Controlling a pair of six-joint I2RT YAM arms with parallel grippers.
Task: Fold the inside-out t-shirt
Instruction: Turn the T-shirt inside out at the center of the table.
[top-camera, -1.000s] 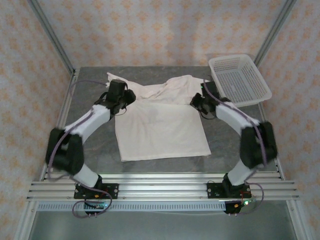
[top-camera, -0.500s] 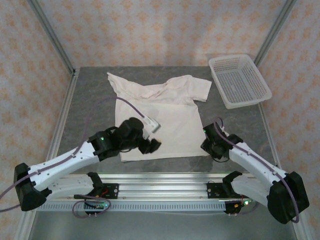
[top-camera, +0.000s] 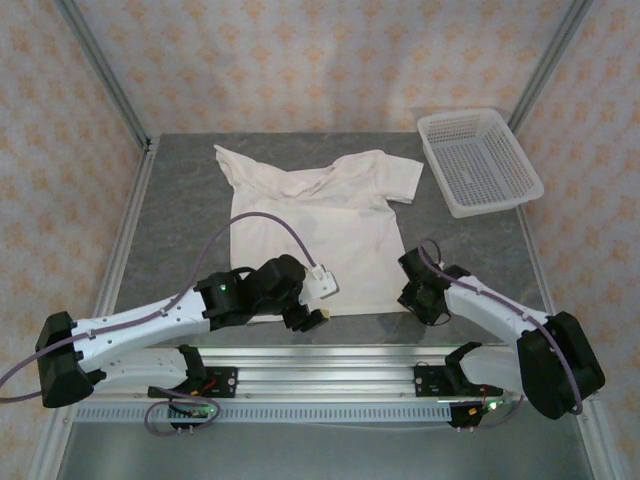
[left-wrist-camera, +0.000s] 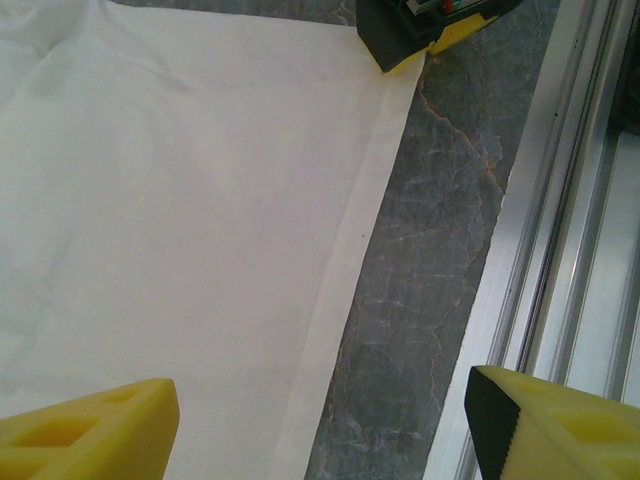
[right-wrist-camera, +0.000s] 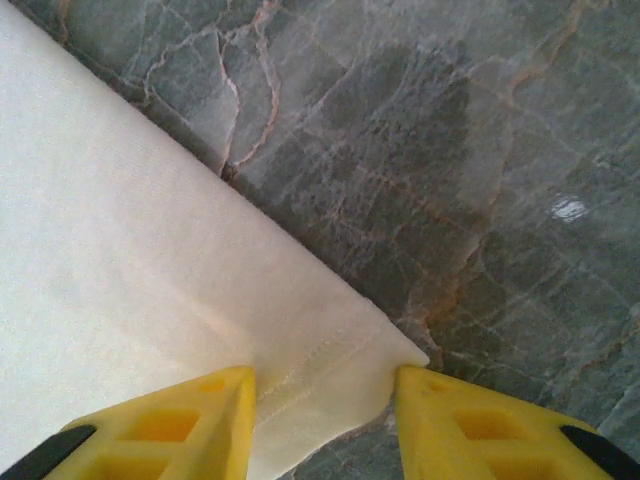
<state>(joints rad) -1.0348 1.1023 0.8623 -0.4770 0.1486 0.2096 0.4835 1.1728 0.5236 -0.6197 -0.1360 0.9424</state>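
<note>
Grey marbled table (top-camera: 180, 220) spans the frame. At its near edge the left gripper (left-wrist-camera: 320, 425) spreads wide above the t-shirt (top-camera: 320, 235) hem, and the right gripper (right-wrist-camera: 325, 400) stands parted astride the hem's right corner. The t-shirt lies flat mid-table, with a white mesh basket (top-camera: 478, 160) at the far right.

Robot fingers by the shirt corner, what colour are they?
The fingers of the right gripper are bright yellow, clearest in the right wrist view.

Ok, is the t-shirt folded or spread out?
Spread out. The t-shirt lies flat on the table, both sleeves out, its hem corner inside the open right gripper.
</note>
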